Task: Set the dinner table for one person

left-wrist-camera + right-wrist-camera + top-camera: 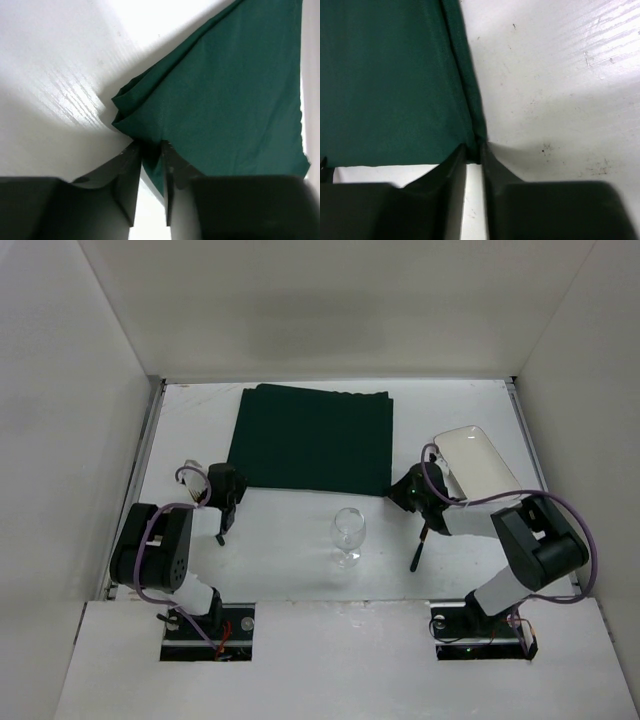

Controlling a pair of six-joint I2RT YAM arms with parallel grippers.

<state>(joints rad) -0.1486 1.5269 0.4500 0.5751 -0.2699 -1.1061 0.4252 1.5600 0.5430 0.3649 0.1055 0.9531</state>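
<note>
The dinner table [285, 555] is a glossy white top with metal side rails. A dark green cloth placemat [313, 438] lies on its far middle. My left gripper [230, 490] is shut on the placemat's near left corner; in the left wrist view the gripper [150, 147] pinches bunched, lifted cloth [220, 85]. My right gripper [402, 490] is shut on the near right corner; in the right wrist view the gripper [474, 150] pinches the cloth's edge [385, 80]. An empty wine glass [348, 533] stands upright in front of the placemat, between the arms.
A white rectangular plate [478, 465] sits at the right, just behind my right arm. One dark slender utensil [222, 528] lies near the left gripper and another [417, 550] near the right one.
</note>
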